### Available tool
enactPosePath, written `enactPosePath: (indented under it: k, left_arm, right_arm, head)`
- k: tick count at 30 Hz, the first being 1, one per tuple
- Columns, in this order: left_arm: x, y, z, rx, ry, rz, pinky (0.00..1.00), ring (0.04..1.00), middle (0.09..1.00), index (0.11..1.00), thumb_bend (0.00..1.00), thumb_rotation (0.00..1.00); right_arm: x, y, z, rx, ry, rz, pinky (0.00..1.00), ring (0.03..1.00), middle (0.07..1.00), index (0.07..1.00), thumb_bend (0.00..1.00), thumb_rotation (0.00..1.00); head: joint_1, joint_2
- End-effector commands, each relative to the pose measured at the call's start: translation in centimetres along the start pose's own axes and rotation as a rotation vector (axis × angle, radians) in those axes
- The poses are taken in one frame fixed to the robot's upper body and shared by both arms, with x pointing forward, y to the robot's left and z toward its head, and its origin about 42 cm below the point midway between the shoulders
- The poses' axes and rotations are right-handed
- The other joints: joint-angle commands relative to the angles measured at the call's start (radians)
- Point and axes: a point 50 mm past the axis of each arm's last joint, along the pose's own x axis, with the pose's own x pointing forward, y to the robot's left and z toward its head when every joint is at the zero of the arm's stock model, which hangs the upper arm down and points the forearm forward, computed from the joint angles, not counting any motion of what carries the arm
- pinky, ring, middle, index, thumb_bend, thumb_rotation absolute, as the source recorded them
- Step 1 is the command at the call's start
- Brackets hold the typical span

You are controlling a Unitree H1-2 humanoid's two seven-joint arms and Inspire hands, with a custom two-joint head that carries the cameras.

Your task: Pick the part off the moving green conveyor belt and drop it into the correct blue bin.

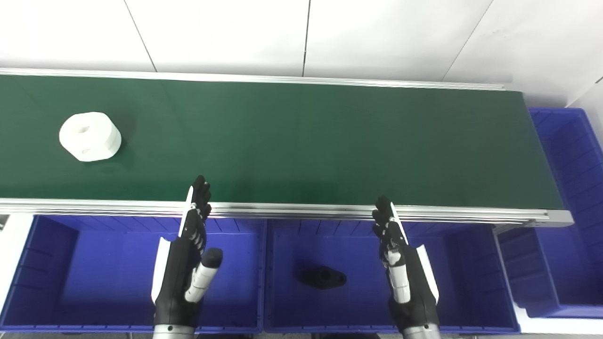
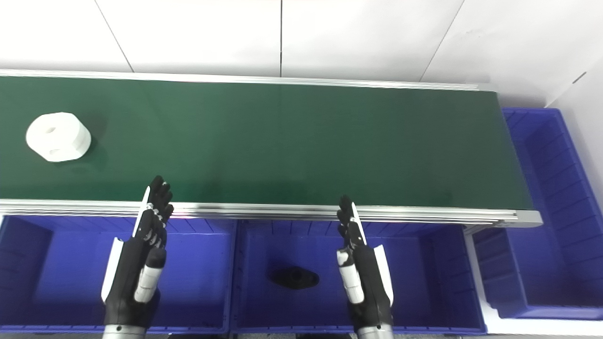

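A white round part (image 1: 90,136) with holes in it lies on the green conveyor belt (image 1: 301,141) at the far left. My left hand (image 1: 186,263) hovers open over the left blue bin (image 1: 70,278), fingers stretched toward the belt's near rail. My right hand (image 1: 400,268) is open too, held over the middle blue bin (image 1: 471,282). Both hands hold nothing. A black part (image 1: 322,277) rests on the floor of the middle bin.
A third blue bin (image 1: 572,155) stands at the belt's right end, running down the right side. The belt's metal near rail (image 1: 301,209) runs between the hands and the belt. A white tiled wall (image 1: 301,33) lies beyond the belt.
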Motion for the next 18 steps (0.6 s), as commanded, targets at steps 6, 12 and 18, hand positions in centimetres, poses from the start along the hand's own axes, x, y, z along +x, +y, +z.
enactPosePath:
  k: [6,12,18]
  left_arm:
    - [-0.4,-1.4,-0.7,0.013,-0.046,0.013,0.93,0.976,1.000,1.000,0.74,0.90]
    - [-0.2,-2.0,-0.9,0.015,-0.064,0.015,0.92,0.961,1.000,1.000,0.73,0.88]
    - [0.1,-2.1,-1.1,0.022,-0.069,0.008,0.92,0.967,1.000,1.000,0.72,0.88]
  right_arm:
    - [-0.6,-1.4,-0.7,-0.019,-0.054,0.014,1.00,1.000,1.000,1.000,0.97,1.00]
    - [-0.4,-1.9,-1.3,-0.031,-0.052,0.015,1.00,1.000,1.000,1.000,1.00,1.00]
    - [-0.1,-2.0,-1.4,-0.014,-0.044,0.014,1.00,1.000,1.000,1.000,1.00,1.00]
  head:
    - [0.061,-0.052]
    - [0.074,-0.061]
    - [0.080,-0.080]
